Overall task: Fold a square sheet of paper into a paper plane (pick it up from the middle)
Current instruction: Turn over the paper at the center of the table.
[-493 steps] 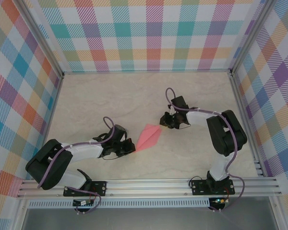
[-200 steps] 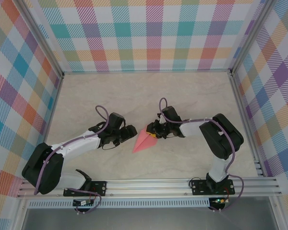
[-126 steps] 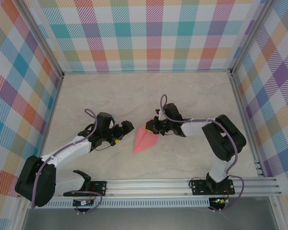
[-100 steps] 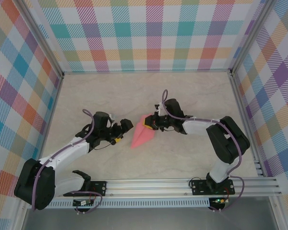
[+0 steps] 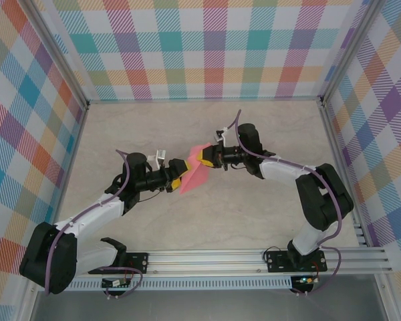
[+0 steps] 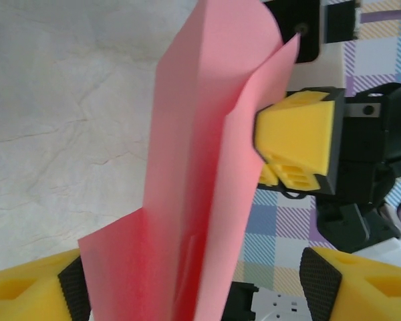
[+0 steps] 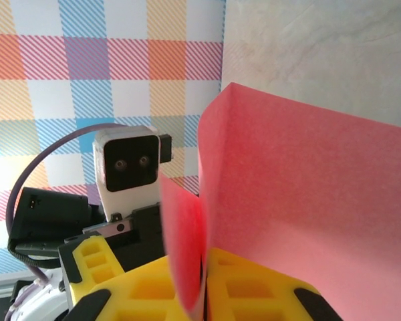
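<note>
Pale marbled table [image 5: 140, 127] under me. Plaid walls [image 5: 207, 47] on three sides. Metal rail [image 5: 207, 257] along near edge. Light even.

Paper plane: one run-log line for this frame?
object: paper plane, folded, between both arms | right fingers: shut on it | left fingers: open, paper between them | likely step: two-arm regrasp

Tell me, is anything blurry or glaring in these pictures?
Top external: evenly lit, sharp, no glare on the pink paper. Left wrist: the paper softens near the lens at the bottom. Right wrist: its near fold inside the right gripper blurs.
</note>
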Tool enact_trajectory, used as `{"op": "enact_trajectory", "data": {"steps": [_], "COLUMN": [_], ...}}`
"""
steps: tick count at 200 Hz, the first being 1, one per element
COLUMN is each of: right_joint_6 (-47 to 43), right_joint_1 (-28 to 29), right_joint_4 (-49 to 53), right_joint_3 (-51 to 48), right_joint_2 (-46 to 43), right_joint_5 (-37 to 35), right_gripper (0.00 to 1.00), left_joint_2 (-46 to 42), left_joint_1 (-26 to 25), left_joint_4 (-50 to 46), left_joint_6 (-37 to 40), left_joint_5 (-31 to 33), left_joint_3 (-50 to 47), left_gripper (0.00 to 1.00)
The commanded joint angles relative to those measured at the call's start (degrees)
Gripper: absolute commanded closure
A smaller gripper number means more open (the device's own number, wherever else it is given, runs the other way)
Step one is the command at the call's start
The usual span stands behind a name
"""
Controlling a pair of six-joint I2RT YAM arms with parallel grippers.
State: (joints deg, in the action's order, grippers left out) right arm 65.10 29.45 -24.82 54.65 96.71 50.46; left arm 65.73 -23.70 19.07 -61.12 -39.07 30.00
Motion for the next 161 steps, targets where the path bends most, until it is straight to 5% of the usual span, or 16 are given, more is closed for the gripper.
{"op": "enact_trajectory", "data": {"steps": [1, 92, 127, 161], "right_joint_6": [2.5, 4.4, 0.7, -7.3], "right_joint_1": [0.2, 0.2, 0.2, -0.6], "right_joint_4": [-4.6, -7.9, -3.5, 8.4], "right_joint_3": [0.7, -0.4, -0.5, -0.2], "right_joint_2": [1.1, 3.0, 3.1, 0.8], "right_joint_5": [3.6, 5.6, 5.1, 1.1], "right_gripper": [0.89, 0.88, 0.85, 0.73], "left_joint_2": [-0.1, 1.6, 1.2, 0.8], "left_joint_1": [0.9, 0.1, 0.1, 0.1], "left_joint_4": [6.4, 8.3, 5.0, -2.0], "left_joint_6": [-2.6, -3.4, -1.1, 3.2], "left_joint_5": [-2.1, -2.5, -1.2, 1.5], "left_joint_3": [-0.8, -0.4, 0.4, 1.4], "left_gripper": [0.25, 0.56, 0.81, 0.91]}}
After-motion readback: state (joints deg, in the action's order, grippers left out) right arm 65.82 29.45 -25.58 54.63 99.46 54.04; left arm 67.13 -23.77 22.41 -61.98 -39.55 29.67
